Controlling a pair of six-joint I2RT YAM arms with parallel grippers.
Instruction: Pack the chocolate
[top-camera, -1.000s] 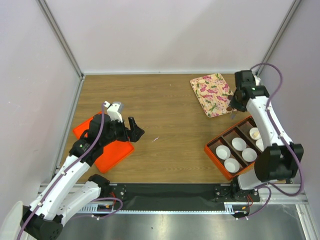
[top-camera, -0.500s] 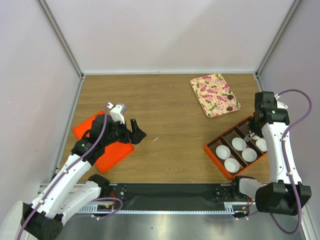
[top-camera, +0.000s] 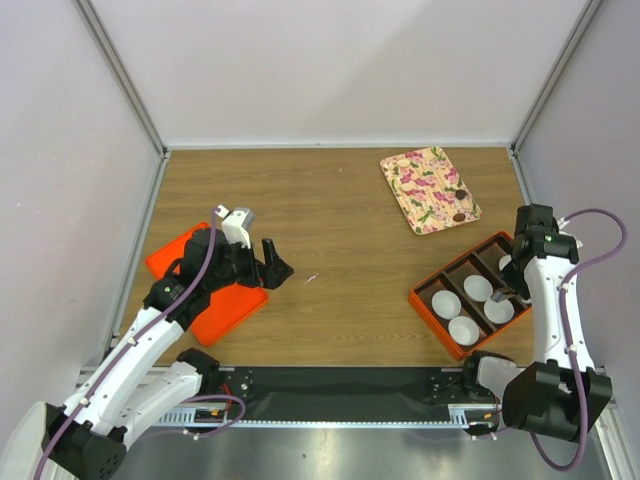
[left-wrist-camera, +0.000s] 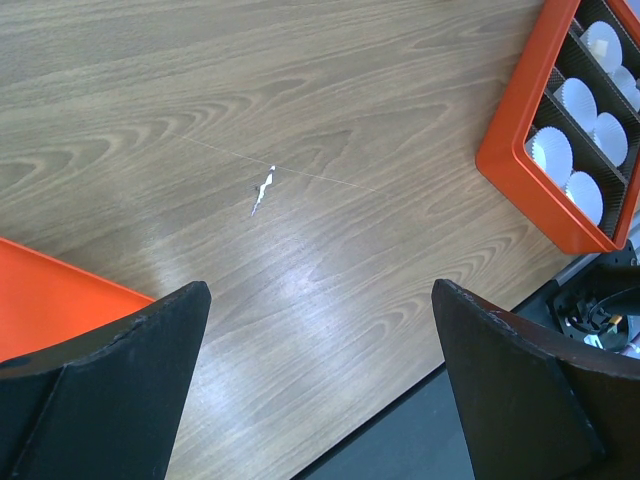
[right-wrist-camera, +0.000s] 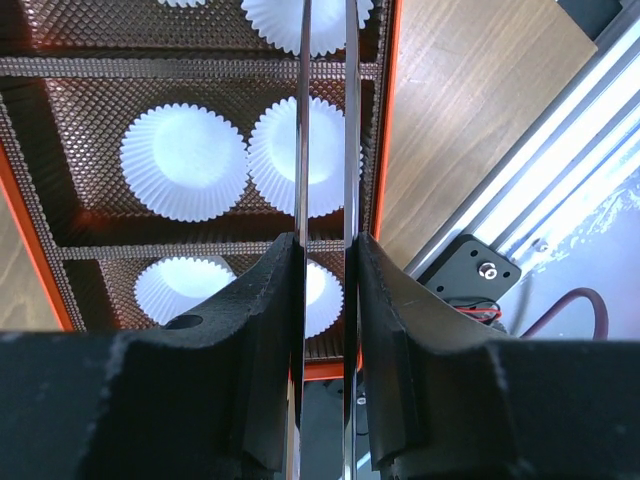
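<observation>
Chocolate (top-camera: 459, 214) not yet all packed, as far as the views show: dark pieces lie on the floral tray (top-camera: 415, 175) and most of the cups look empty.
At the left, the left claw (left-wrist-camera: 315, 292) hangs spread wide and empty over the counter (top-camera: 340, 230), just beside a flat orange tray (top-camera: 222, 312). Further right, at least two pieces rest on the floral tray, well apart from the orange box (top-camera: 428, 305). At the far right, the right claw (right-wrist-camera: 325, 250) is poised over that box, pinching thin metal tweezers (right-wrist-camera: 301, 120). Their tips leave the wrist view, so whether they carry a piece cannot be told. Only one white paper cup in view shows a pale piece, so most of the packing likely remains.
</observation>
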